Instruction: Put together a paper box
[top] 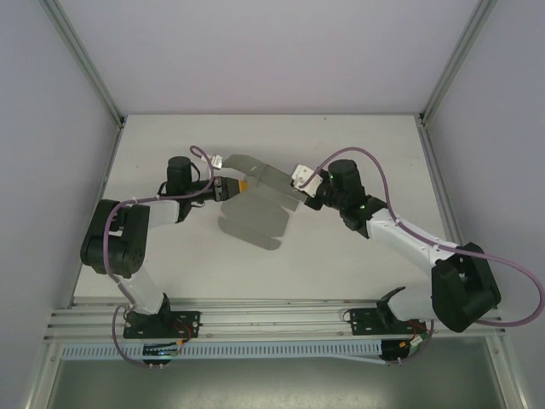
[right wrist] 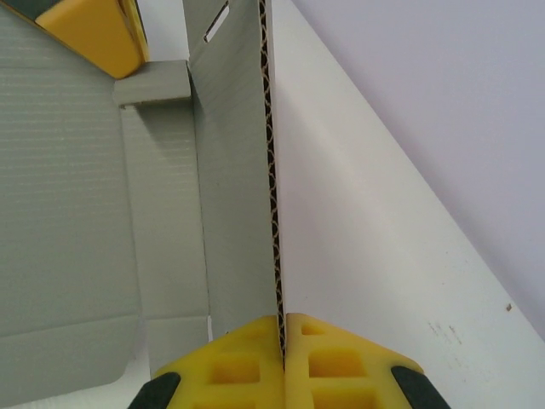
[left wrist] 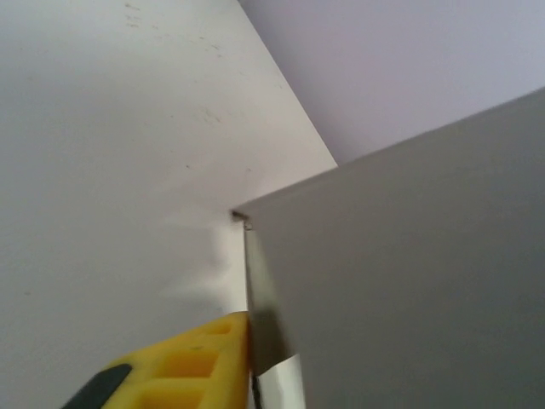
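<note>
The paper box (top: 255, 217) is a grey die-cut corrugated sheet, partly folded, held up over the middle of the table between both arms. My right gripper (top: 304, 196) is shut on the sheet's right wall. In the right wrist view its yellow fingers (right wrist: 341, 366) pinch the corrugated edge of the paper box (right wrist: 230, 170), meeting at the right gripper (right wrist: 283, 322). My left gripper (top: 237, 187) is at the sheet's left side. In the left wrist view one yellow finger (left wrist: 187, 366) presses against a panel of the paper box (left wrist: 409, 273); the other finger is hidden behind it. A yellow fingertip (right wrist: 94, 30) of the left gripper rests on the inner face.
The white table (top: 341, 264) has bare room all round the sheet. Pale enclosure walls and aluminium posts (top: 438, 85) bound it at the back and sides. A metal rail (top: 272, 319) with both arm bases runs along the near edge.
</note>
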